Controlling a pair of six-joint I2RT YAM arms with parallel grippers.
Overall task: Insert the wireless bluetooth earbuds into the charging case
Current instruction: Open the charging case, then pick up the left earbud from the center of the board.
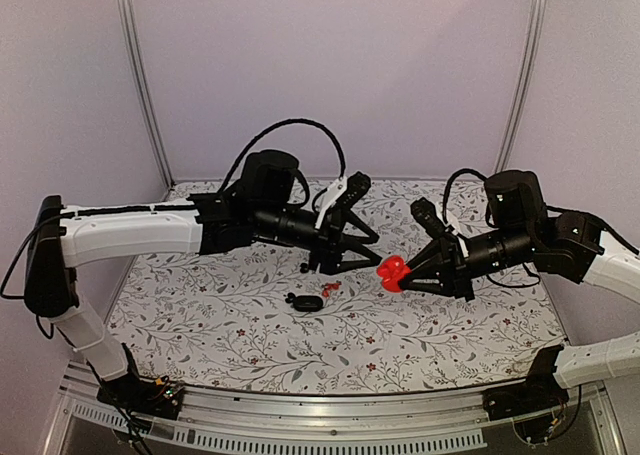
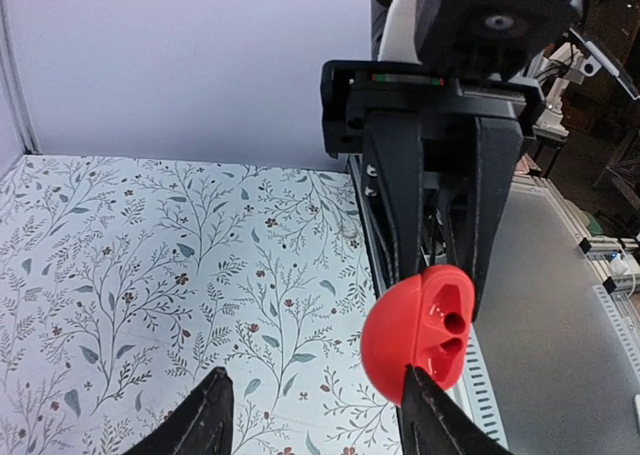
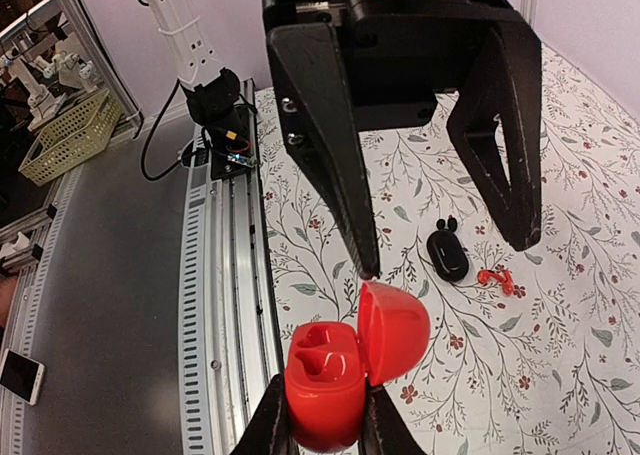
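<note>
We find the right gripper (image 3: 325, 430) pinching the base of the red charging case (image 3: 325, 380) at the bottom centre of the right wrist view, its lid (image 3: 395, 330) hinged open and two empty sockets showing. The left gripper (image 2: 315, 400) faces it, fingers spread with nothing between them; one fingertip sits close by the lid, and we cannot tell whether they touch. On the floral table (image 3: 580, 405), right of centre in that same view, lies a black charging case (image 3: 448, 256), shut, with the black earbuds (image 3: 447, 223) just beside its far end and the red earbuds (image 3: 497, 278) near its right side. Count: two cases, one red, one black; we make out two black buds and what looks like two red pieces, too small to be sure. We judge the cases light, hard, glossy and likely slippery, the open lid free to swing; best held across the base's sides, clear of lid and sockets. We judge the buds feather-light, smooth and rounded, apt to roll or squirt from a pinch; take each gently across its widest part
</note>
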